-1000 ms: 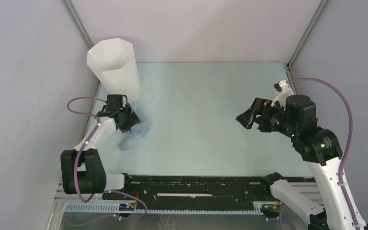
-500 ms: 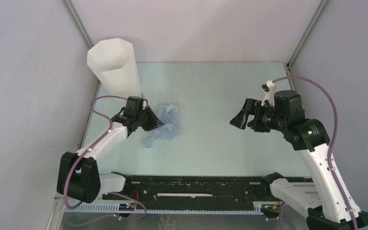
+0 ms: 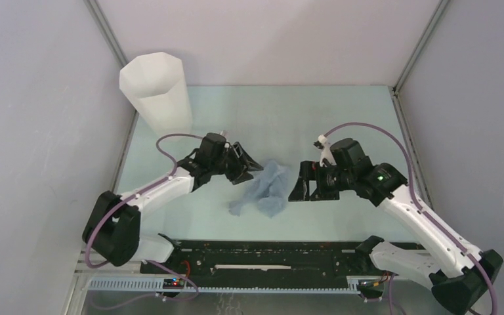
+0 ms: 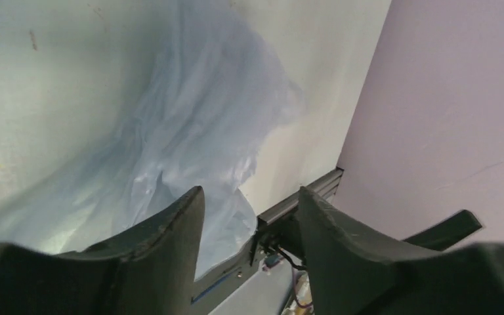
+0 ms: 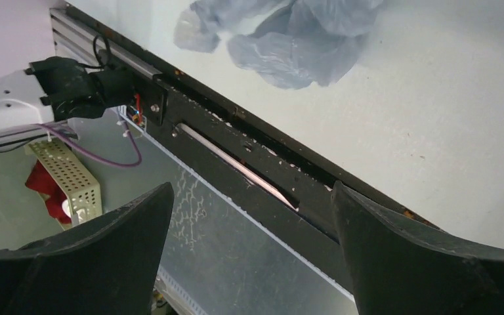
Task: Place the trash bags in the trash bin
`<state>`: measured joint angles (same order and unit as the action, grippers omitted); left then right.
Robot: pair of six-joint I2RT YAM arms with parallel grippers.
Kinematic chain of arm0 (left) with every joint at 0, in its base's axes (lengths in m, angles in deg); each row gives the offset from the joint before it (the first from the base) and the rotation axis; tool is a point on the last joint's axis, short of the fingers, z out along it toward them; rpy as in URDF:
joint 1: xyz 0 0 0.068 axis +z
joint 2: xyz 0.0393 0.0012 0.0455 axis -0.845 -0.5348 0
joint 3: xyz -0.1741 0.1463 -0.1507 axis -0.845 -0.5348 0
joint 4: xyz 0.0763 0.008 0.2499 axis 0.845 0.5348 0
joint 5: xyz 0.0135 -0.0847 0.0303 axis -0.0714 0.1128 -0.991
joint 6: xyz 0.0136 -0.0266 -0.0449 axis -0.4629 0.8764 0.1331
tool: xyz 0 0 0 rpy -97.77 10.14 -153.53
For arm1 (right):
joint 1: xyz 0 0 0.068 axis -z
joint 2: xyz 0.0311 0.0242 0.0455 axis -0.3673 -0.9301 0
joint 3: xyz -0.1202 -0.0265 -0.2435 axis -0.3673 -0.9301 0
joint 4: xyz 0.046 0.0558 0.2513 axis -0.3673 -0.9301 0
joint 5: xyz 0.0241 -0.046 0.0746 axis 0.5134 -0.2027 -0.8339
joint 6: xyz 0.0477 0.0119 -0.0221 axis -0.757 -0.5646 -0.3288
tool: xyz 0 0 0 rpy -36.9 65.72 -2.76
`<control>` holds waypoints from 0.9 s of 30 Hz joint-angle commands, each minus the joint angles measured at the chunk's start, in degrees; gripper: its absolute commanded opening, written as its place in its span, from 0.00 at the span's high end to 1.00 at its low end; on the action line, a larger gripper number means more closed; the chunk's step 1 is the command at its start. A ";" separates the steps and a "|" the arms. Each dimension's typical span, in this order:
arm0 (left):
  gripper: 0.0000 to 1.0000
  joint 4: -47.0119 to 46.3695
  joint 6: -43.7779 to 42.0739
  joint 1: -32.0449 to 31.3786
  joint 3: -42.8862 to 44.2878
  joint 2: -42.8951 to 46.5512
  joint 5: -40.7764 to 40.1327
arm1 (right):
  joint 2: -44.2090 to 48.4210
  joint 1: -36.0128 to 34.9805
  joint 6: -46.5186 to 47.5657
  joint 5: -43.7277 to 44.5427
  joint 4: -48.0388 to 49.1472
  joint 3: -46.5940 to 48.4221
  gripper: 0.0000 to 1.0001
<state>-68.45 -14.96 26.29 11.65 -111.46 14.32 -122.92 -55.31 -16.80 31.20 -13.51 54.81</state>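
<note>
The pale blue trash bag [image 3: 267, 190] lies crumpled on the table's middle. My left gripper [image 3: 249, 168] is open at the bag's upper left edge. In the left wrist view the bag [image 4: 190, 131] spreads ahead of my left gripper [image 4: 251, 193] and behind the left finger, with nothing pinched between the jaws. My right gripper [image 3: 296, 185] is open and empty just right of the bag. The right wrist view shows my right gripper [image 5: 251, 190] with its jaws wide apart and the bag [image 5: 302, 33] at the top edge. The trash bin [image 3: 155, 90] stands upright at the far left corner.
The black front rail [image 3: 262, 252] runs along the near table edge and shows in the right wrist view [image 5: 249, 164]. Grey enclosure walls [image 3: 39, 131] close in on the left, right and back. The bin stands against the left wall.
My left arm swept right from beside the bin to the table's middle, and the bag moved along with it. My right arm came down and left to the bag's right side.
</note>
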 commanded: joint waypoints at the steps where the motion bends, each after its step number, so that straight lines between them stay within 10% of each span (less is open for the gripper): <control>1: 0.29 0.30 -3.41 -0.69 7.33 -2.09 3.04 | -2.24 -1.24 -5.27 1.22 7.59 -3.62 0.01; 7: 0.06 14.13 -17.15 -0.95 7.38 5.70 -2.27 | -4.92 -1.13 -6.42 -0.21 12.32 -6.73 0.02; 20: 0.14 8.75 -13.31 -7.60 -9.98 10.17 -1.86 | -19.12 -3.04 -12.85 -6.87 26.13 -12.40 0.13; 27: 0.52 3.02 -12.23 -11.10 -7.89 2.37 -0.72 | -30.83 -0.02 -9.27 -8.22 24.80 -9.16 0.44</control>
<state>-59.45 -28.12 17.18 1.47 -105.66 13.51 -148.91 -57.54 -28.15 24.36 11.23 42.29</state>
